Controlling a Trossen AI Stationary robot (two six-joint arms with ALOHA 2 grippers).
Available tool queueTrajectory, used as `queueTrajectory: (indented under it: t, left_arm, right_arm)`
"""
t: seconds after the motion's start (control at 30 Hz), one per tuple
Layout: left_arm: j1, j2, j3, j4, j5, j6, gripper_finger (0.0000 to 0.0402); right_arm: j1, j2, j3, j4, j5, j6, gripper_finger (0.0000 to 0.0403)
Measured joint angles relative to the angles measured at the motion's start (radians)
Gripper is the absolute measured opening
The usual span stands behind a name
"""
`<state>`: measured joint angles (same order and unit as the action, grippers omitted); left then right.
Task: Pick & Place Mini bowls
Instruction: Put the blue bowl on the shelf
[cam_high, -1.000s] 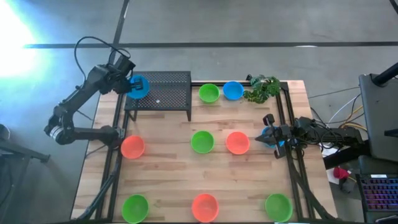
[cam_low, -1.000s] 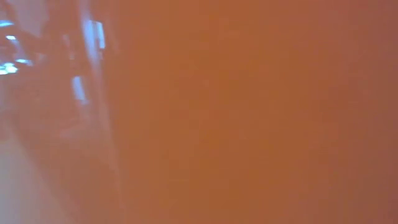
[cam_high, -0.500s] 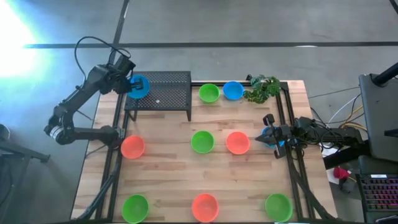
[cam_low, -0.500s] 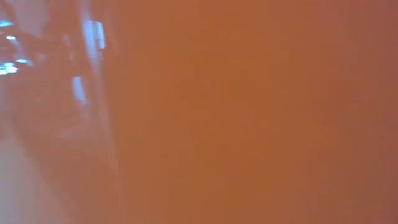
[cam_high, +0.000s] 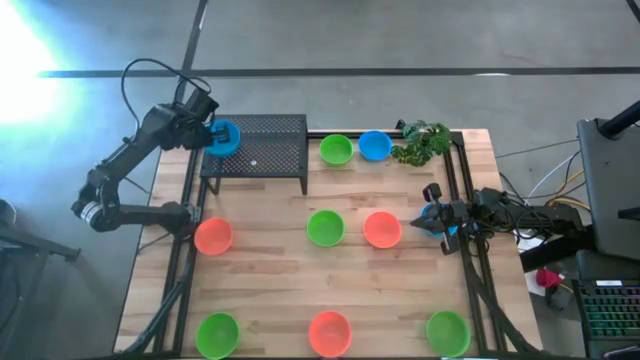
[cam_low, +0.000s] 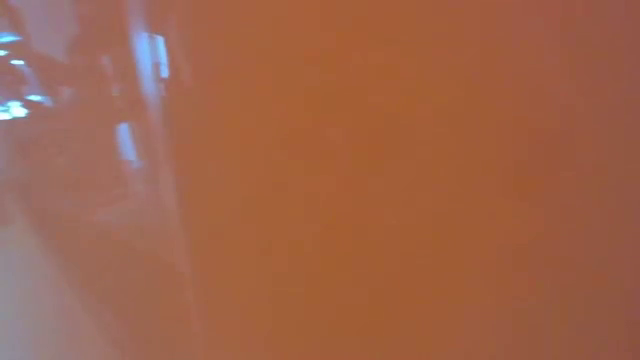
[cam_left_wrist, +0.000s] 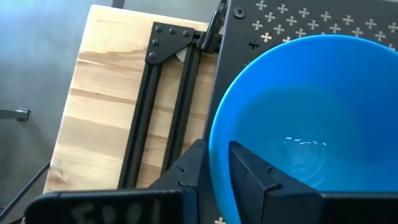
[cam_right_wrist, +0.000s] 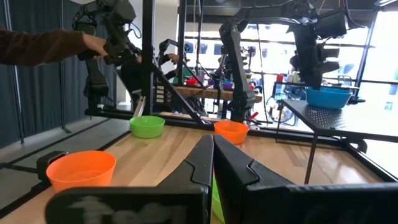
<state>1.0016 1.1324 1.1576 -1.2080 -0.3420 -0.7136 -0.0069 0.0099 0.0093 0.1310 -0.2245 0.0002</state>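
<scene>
A blue mini bowl (cam_high: 224, 138) sits at the left end of the black mesh stand (cam_high: 262, 150), and my left gripper (cam_high: 207, 134) is opening at its rim. The right wrist view shows this bowl (cam_right_wrist: 328, 97) on the stand's top (cam_right_wrist: 336, 117). Other mini bowls rest on the wooden table: green (cam_high: 336, 150), blue (cam_high: 375, 145), green (cam_high: 325, 228), orange (cam_high: 381, 229), orange (cam_high: 213, 237), and along the near edge green (cam_high: 217, 335), orange (cam_high: 329, 333) and green (cam_high: 447, 332). My right gripper (cam_high: 428, 222) waits shut at the table's right edge, touching nothing. My left gripper has the blue bowl's rim (cam_left_wrist: 214, 163) on the bowl's left side between its fingers, one finger (cam_left_wrist: 255, 177) inside the bowl and one (cam_left_wrist: 191, 169) outside. The fingers slant down from the table's left. The bowl stays upright with its base on the stand's top.
A leafy sprig (cam_high: 422, 142) lies at the far right. Black frame rails (cam_high: 186, 205) run along the table's left and right sides. An orange blur (cam_low: 400, 180) fills the low view. Beyond the table, a person's sleeve (cam_right_wrist: 37, 46) reaches toward another rig.
</scene>
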Motion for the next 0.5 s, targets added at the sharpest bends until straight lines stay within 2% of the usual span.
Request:
queueTrajectory:
  t: [0.5]
  left_arm:
    - [0.000,-0.058,0.061,0.031,-0.017,0.014,0.0067]
  right_arm:
    - [0.000,0.000,0.000,0.000,0.000,0.000,0.0008]
